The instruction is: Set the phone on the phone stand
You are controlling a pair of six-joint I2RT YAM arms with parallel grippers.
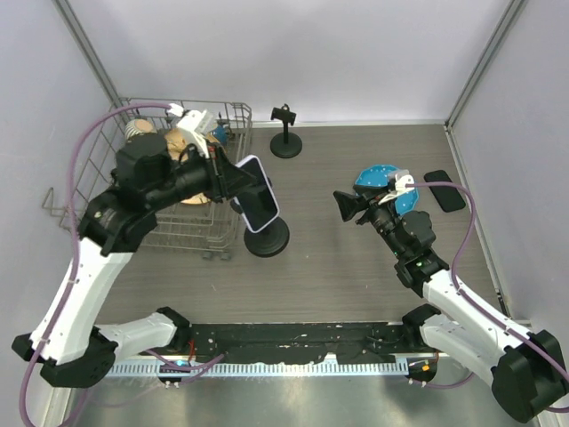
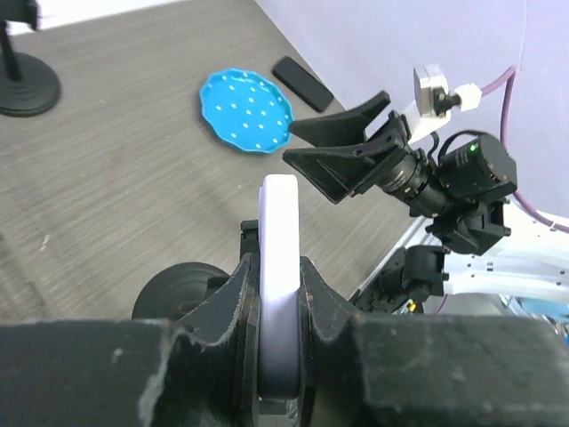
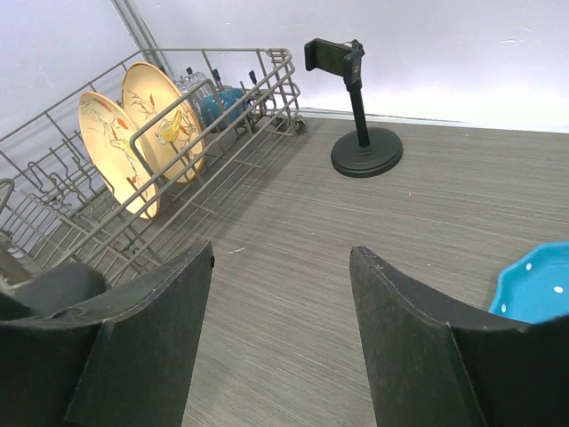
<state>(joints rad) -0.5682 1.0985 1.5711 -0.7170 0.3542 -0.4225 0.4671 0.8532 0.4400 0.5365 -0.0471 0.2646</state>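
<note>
Left claw (image 1: 238, 182), clamped on the phone (image 1: 258, 205), holds it in the lifted phone stand (image 1: 267, 240) near the worktop (image 1: 356, 294) centre. Right claw (image 1: 347, 205) gapes apart. Next: carry phone and stand to the left, then release.

The tabletop (image 1: 356, 285) is matt grey wood-grain laminate with fine streaks. The grey wire dish rack (image 3: 252, 107) is thin bare metal, dull rather than shiny. The yellow patterned plates (image 3: 164, 111) in it look faintly glossy, perhaps glazed ceramic. The white-edged phone (image 2: 280, 258) has a smooth satin rim. The blue dotted scalloped plate (image 2: 246, 110) is smooth. The right gripper (image 3: 283, 253) has matt black fingers (image 3: 151, 347) of slightly grainy plastic.
</note>
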